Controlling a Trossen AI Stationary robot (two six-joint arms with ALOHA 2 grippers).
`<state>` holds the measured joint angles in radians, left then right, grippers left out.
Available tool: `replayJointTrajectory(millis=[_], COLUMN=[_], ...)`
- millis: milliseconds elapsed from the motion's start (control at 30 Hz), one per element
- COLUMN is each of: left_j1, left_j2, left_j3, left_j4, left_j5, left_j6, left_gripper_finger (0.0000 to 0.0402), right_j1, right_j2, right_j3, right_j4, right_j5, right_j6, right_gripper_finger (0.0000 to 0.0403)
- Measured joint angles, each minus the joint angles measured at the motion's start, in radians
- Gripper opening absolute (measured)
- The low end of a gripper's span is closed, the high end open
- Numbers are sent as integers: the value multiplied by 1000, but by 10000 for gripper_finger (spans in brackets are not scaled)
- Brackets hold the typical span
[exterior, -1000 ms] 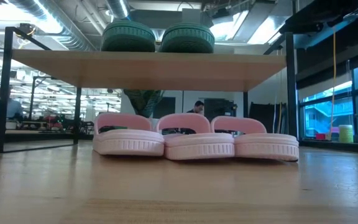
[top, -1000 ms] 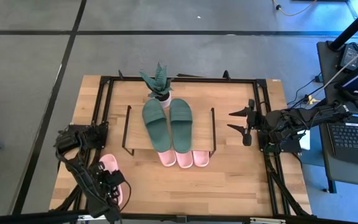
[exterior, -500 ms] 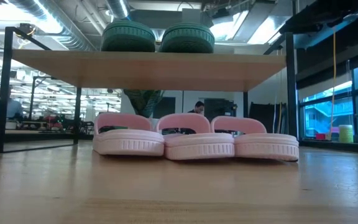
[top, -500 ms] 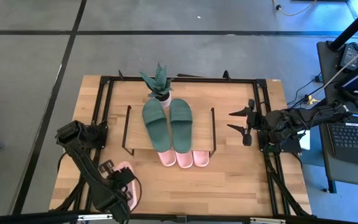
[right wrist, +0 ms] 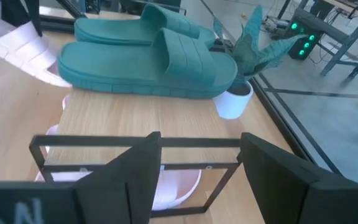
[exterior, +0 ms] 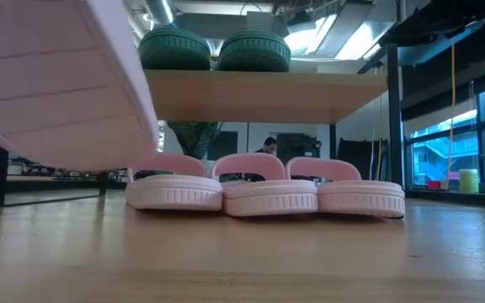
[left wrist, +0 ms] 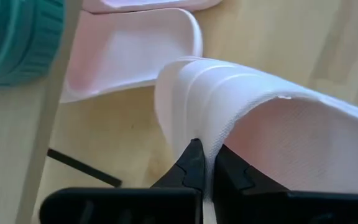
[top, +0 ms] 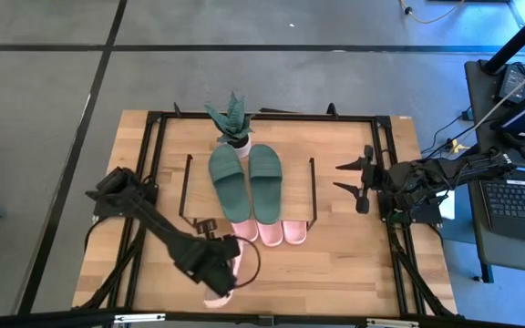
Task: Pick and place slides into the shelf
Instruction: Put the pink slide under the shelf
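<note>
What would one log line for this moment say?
left gripper: shut on pink slide, lifted | right gripper: open, beside shelf | under shelf: three pink slides

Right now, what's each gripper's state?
Left gripper: shut on the wide strap of a light pink rubber slide.
Right gripper: open, empty, beside the shelf.

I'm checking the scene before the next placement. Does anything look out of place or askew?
Only one pink slide is off the row: the left gripper pinches its strap and holds it tilted above the table, in front of the shelf. Three pink slides sit side by side underneath, the green pair on top. The right gripper waits open beside the shelf.
</note>
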<state>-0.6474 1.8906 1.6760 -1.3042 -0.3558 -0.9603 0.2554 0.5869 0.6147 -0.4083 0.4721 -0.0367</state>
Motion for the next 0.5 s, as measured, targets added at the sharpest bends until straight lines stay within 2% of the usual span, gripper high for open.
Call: replayJointTrajectory(millis=[100, 333, 500], left_j1=[28, 57, 65], left_j2=[10, 61, 103], left_j3=[-12, -24, -24], left_j4=[-3, -16, -37], left_j5=[12, 117, 84], left_j6=[22, 23, 27], left_gripper_finger=[2, 2, 2], right_j1=[0, 0, 0], right_j2=[0, 0, 0], right_j3=[0, 0, 0], right_j4=[-30, -79, -82], right_j5=[0, 0, 0], right_j6=[7, 32, 33], right_gripper_finger=[220, 220, 220])
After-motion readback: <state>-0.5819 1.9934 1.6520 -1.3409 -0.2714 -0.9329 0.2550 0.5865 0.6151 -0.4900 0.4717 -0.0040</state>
